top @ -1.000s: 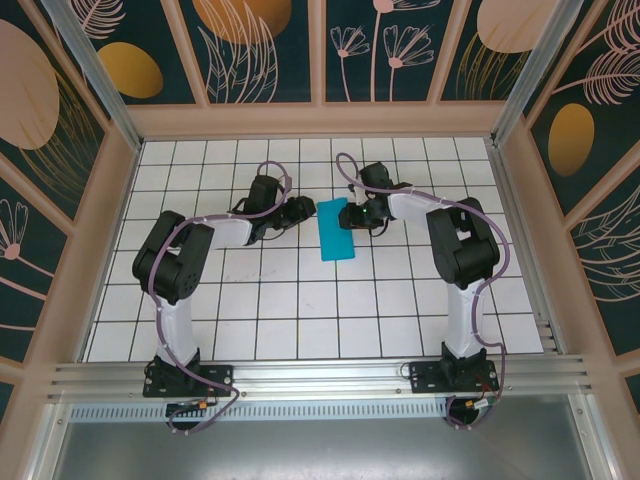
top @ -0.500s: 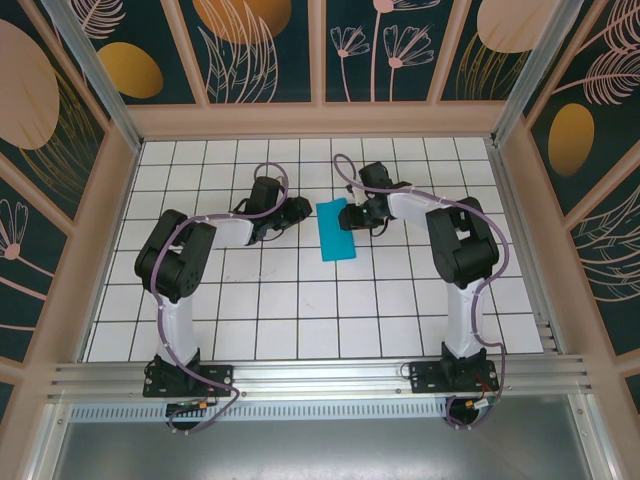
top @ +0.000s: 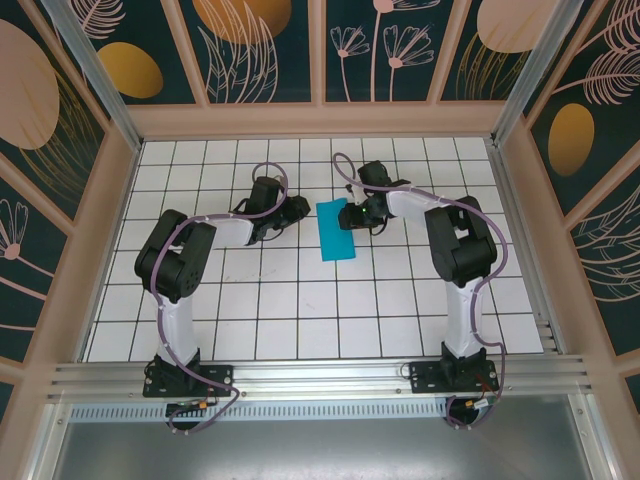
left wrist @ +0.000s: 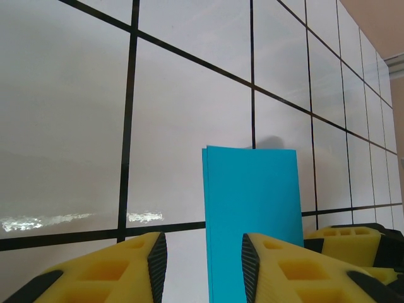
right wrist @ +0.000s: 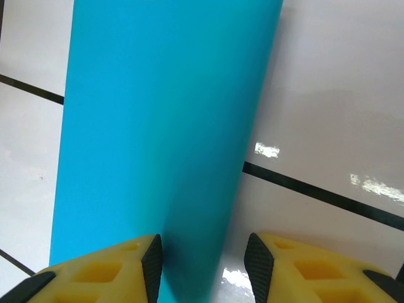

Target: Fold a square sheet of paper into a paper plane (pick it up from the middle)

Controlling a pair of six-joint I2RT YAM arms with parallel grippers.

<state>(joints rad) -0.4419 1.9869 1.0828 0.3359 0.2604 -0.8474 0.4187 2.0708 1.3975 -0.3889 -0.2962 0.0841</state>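
Here's the teal-blue folded paper sheet (top: pixel 335 229), lying flat on the white gridded tabletop (top: pixel 300 300), centred and toward the back. The left gripper (top: pixel 300 212) sits just beside its left edge, and the right gripper (top: pixel 352 214) is at its right edge, near the far corner. Both arm bases are well in front.

I can read no words, numbers or brand marks: none on the folded teal-blue paper sheet (top: pixel 334 229), the white black-gridded tabletop (top: pixel 300 300), or the flower-painted wall panels (top: pixel 262 55).
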